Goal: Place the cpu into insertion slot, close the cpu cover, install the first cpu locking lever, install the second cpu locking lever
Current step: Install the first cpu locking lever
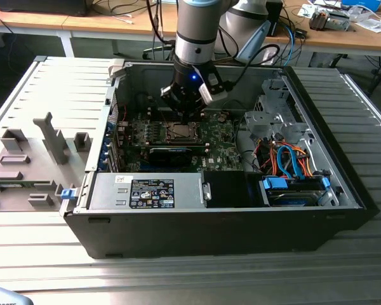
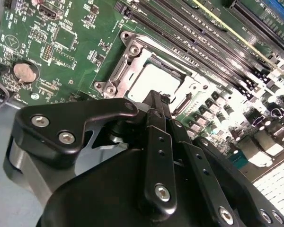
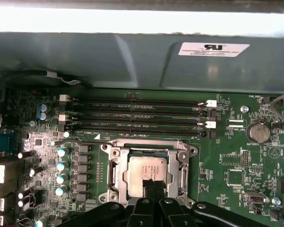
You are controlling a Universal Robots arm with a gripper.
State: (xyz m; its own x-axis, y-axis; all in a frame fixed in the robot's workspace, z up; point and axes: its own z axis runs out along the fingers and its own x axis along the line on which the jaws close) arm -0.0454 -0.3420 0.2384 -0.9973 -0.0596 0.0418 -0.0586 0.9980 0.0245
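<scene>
Open black computer case (image 1: 317,210) on a ribbed metal bench; green motherboard (image 3: 227,161) inside. At its centre the small square silvery-rimmed insertion slot (image 3: 187,163) holds the flat silvery-grey cpu (image 3: 144,168), face up, framed by the silvery windowed cpu cover (image 3: 117,171). Directly above, the black gripper (image 3: 154,187) has its fingers (image 2: 157,106) pressed together, grasping nothing, tips at the cpu's near edge.

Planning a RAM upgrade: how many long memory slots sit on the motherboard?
8: four on the cpu socket's other side, and four side by side between the cpu socket and the case wall: slots. None looks hidden.
</scene>
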